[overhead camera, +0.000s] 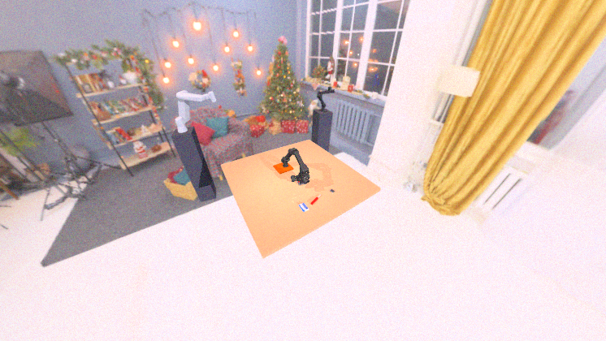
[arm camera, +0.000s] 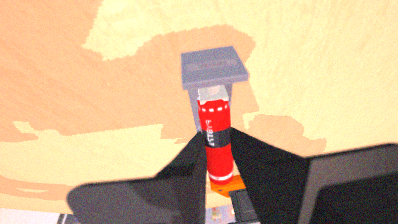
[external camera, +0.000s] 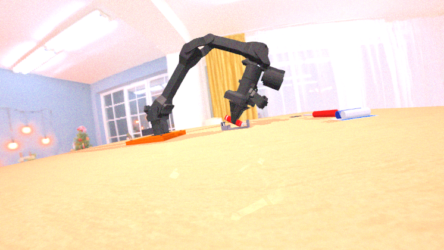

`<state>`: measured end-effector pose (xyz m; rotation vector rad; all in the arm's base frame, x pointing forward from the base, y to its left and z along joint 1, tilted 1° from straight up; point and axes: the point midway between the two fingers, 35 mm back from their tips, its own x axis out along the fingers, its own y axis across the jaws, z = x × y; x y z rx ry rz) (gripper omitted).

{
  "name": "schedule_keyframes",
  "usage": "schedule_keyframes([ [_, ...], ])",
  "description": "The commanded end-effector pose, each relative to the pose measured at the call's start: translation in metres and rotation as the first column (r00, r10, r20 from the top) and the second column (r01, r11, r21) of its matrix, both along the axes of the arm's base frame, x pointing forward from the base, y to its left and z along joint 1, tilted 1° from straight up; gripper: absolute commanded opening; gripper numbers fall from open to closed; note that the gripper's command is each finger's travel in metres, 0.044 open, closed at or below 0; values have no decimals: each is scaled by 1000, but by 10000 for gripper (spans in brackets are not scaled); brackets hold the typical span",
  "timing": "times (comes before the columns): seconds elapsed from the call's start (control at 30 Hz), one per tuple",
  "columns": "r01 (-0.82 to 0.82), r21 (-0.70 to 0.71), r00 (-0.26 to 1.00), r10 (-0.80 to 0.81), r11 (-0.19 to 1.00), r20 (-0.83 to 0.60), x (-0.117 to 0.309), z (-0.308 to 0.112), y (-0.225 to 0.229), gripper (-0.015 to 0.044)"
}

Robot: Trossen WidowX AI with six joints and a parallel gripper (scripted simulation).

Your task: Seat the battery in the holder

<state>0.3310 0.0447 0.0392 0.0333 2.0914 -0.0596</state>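
The red battery (external camera: pixel 237 122) (arm camera: pixel 220 162) has a black band and is tilted. Its flat end is low inside the grey holder (external camera: pixel 235 127) (arm camera: pixel 214 70), at the white spring plate (arm camera: pixel 214 92) by the far end wall. The spring itself is mostly hidden under that wall's top in the wrist view. The battery's other end is raised above the opposite end wall, not under the lip, in the exterior view. My gripper (overhead camera: pixel 300 182) (external camera: pixel 235 122) (arm camera: pixel 215 134) is shut on the battery around its middle. In the top view the arm largely hides holder and battery.
The arm's orange base plate (overhead camera: pixel 279 168) (external camera: pixel 149 140) lies behind the holder. Away from it on the table (overhead camera: pixel 262 228) lie a red cylinder (overhead camera: pixel 314 200) (external camera: pixel 324 113), a blue-and-white item (overhead camera: pixel 303 207) (external camera: pixel 355 112) and a small dark piece (overhead camera: pixel 332 190).
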Motion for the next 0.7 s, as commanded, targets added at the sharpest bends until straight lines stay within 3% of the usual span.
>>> schedule_keyframes([
  [0.0,-6,1,1000,6,1000,22,7,1,-1,60],
  [0.67,-5,2,999,5,1000,39,14,1,-1,60],
])
